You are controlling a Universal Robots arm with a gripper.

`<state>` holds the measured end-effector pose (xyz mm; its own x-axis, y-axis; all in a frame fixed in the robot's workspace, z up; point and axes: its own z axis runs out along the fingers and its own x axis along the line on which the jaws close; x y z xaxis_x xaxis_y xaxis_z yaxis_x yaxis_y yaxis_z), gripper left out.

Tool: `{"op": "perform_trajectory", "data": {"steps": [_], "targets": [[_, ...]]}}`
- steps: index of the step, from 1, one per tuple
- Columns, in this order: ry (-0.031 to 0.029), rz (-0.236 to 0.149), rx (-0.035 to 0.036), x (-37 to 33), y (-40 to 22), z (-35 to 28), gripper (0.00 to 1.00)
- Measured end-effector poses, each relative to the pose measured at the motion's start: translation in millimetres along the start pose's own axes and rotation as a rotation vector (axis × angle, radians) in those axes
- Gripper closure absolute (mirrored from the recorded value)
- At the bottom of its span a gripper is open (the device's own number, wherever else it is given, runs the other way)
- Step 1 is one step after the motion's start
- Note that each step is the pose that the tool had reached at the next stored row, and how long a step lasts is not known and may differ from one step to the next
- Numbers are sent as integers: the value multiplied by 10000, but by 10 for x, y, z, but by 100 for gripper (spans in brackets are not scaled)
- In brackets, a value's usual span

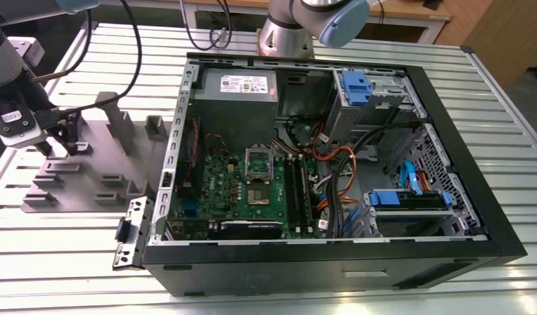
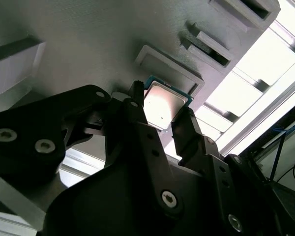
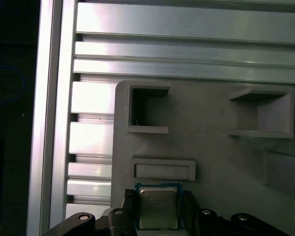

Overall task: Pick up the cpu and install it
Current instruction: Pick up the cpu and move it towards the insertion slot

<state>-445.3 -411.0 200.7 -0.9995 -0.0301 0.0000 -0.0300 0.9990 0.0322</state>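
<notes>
CPU pinched in the gripper, right over the grey holder tray

The gripper (image 1: 63,149) is closed down to chip width, a black finger (image 2: 189,130) tight on each side of the cpu (image 3: 157,209). It's a small square chip with a shiny silver lid and a thin green edge. Just past the fingertips there's a shallow rectangular pocket (image 3: 163,169) in the holder tray (image 1: 93,190), with taller grey blocks (image 1: 119,121) beyond. The open PC case (image 1: 338,262) and its green motherboard (image 1: 242,190) are well off to the side, with the case wall (image 1: 176,131) in between.
</notes>
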Motion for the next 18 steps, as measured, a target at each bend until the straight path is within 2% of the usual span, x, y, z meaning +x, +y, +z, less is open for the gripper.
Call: {"op": "perform_trajectory", "data": {"steps": [3,18], "targets": [[0,-1,6,-1,1,-17,53],[4,1,8,-7,1,-23,53]]}}
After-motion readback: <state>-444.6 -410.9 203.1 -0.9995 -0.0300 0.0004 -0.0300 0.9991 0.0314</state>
